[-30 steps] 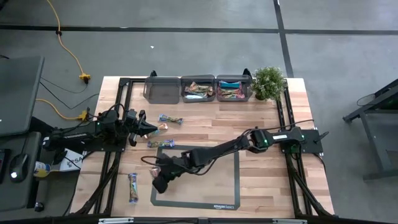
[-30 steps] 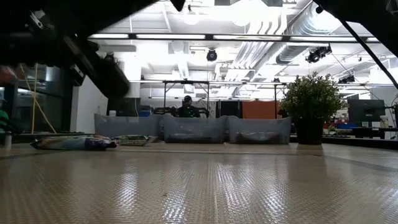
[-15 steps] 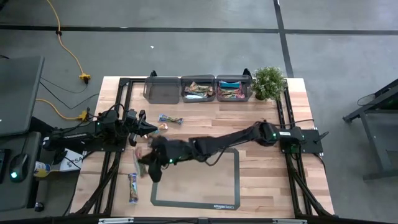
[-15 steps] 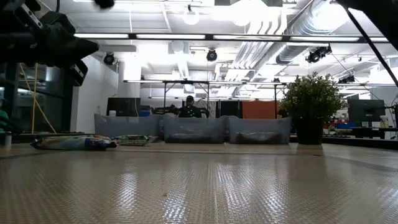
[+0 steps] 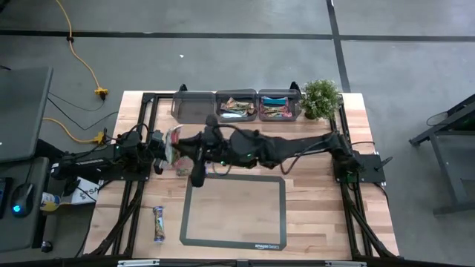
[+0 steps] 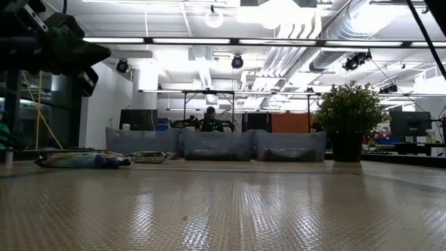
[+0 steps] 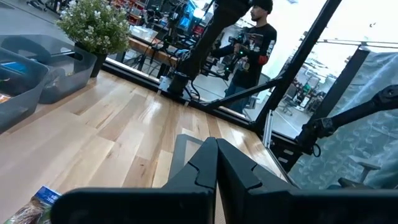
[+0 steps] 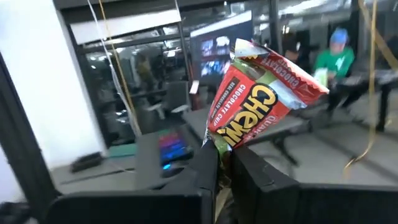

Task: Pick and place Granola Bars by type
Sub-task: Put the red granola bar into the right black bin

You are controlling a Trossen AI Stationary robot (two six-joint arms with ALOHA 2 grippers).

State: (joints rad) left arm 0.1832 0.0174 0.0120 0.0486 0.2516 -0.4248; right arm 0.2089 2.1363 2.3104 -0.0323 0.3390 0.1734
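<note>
The right arm stretches across the wooden worktop [image 5: 312,148] from its base on the right side, and its tool [image 8: 225,163] is raised over the left-centre of the worktop, clamped on a red granola bar [image 8: 258,102] — the wrapper stands up from between the dark fingers, its crimped upper end free, with large yellow letters on the red. From above, that same bar [image 5: 174,141] shows as a pale and red patch at the end of the arm, just beside the left arm's tool.

The left tool [image 7: 216,163] sits at the left side of the worktop, its two fingers pressed together with nothing between them.

Along the far edge stand three grey bins in a row. The left bin [image 5: 194,105] looks bare inside, the middle bin [image 5: 236,107] holds several bars, and the right bin [image 5: 278,106] holds more, one of them blue. A small potted plant [image 5: 320,98] stands just right of the bins.

One more bar [image 5: 158,222] lies alone near the front left corner, beside the dark outlined mat [image 5: 234,211]. In the low view two further bars [image 6: 82,160] lie on the left, in front of the bins — their colours are hard to tell. A person [image 7: 252,46] in dark clothes stands in the room beyond the worktop.
</note>
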